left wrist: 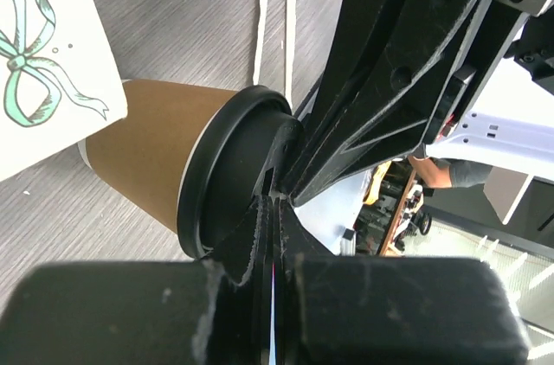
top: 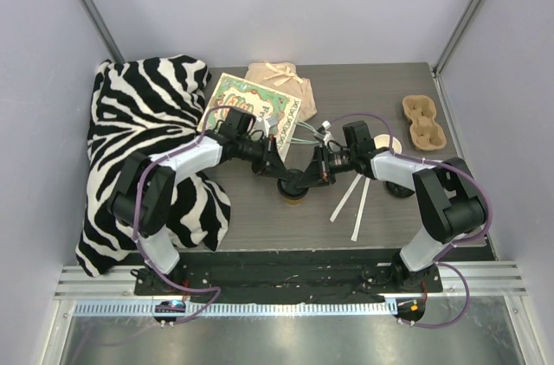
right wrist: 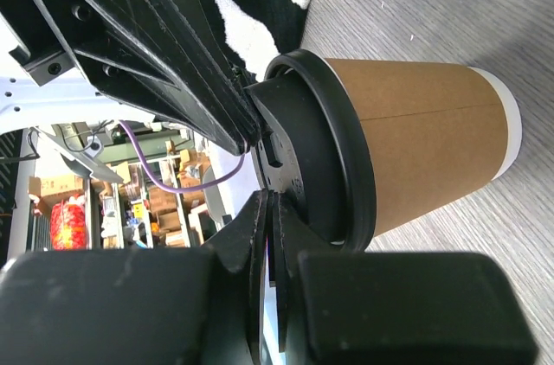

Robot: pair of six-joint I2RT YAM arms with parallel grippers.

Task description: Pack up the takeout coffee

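The takeout coffee, a kraft-brown cup with a black lid, stands on the table at the middle front. My left gripper and right gripper meet right over it, both shut. In the left wrist view the cup and its lid fill the centre, and my shut fingertips rest against the lid top. In the right wrist view the cup and lid show the same, with my shut fingertips touching the lid top. Neither gripper holds anything.
A zebra-print cloth covers the left side. A printed paper bag and a kraft bag lie at the back. A pulp cup carrier sits at the back right. Two white strips lie right of the cup.
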